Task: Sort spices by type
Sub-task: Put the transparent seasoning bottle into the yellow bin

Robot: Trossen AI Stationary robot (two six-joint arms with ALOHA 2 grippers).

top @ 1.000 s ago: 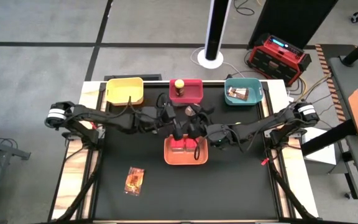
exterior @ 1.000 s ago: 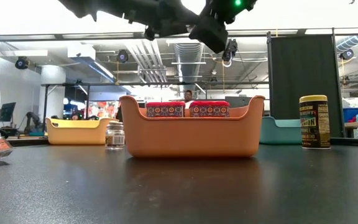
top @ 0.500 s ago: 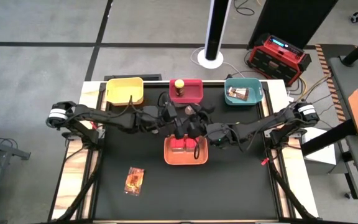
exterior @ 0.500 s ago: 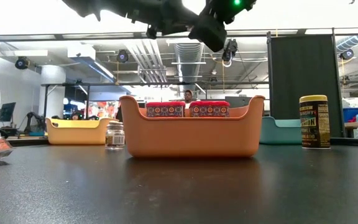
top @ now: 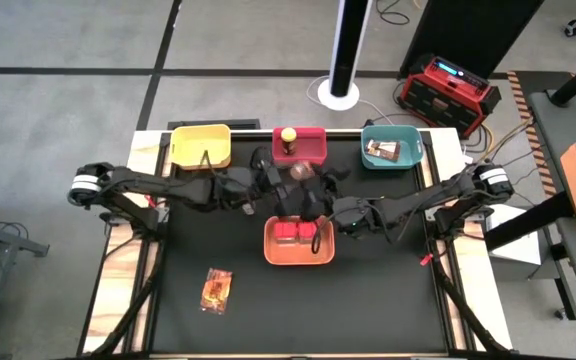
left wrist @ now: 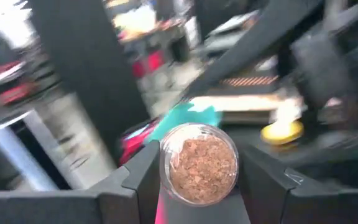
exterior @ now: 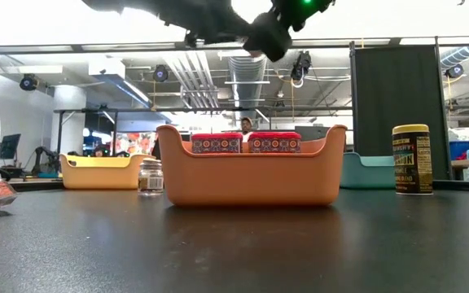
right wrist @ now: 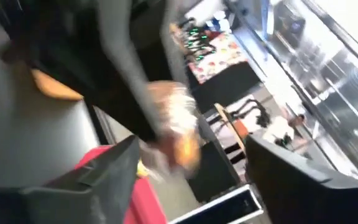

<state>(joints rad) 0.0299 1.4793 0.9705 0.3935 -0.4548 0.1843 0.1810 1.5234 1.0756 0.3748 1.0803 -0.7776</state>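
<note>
My left gripper (top: 290, 180) is shut on a small clear shaker (left wrist: 199, 163) of brown spice, high over the table between the red tray (top: 315, 152) and the orange tray (top: 299, 258). My right gripper (top: 313, 205) hovers open just beside it, above the orange tray. Two red tubs (top: 298, 232) stand in the orange tray. One yellow-lidded jar (top: 288, 138) stands in the red tray. In the low view another jar (exterior: 412, 159) and a second shaker (exterior: 150, 176) stand on the table. One packet (top: 217, 289) lies flat on the table; another (top: 379, 151) lies in the teal tray. My left gripper pinches the shaker's clear body (left wrist: 166, 165) between its two fingers (left wrist: 143, 177), one on each side. The shaker's round end faces the wrist camera. It is lifted clear of the table and of the trays.
A yellow tray (top: 201, 145) and the teal tray (top: 408, 150) flank the red one along the far edge. The two arms cross close together over the table's middle. Bare black tabletop lies to the near left and near right of the orange tray.
My left gripper has carried the shaker a little toward the table's far edge, nearer the red tray. In the low view both grippers have risen slightly. The trays, tubs, jars and packets have kept their places.
</note>
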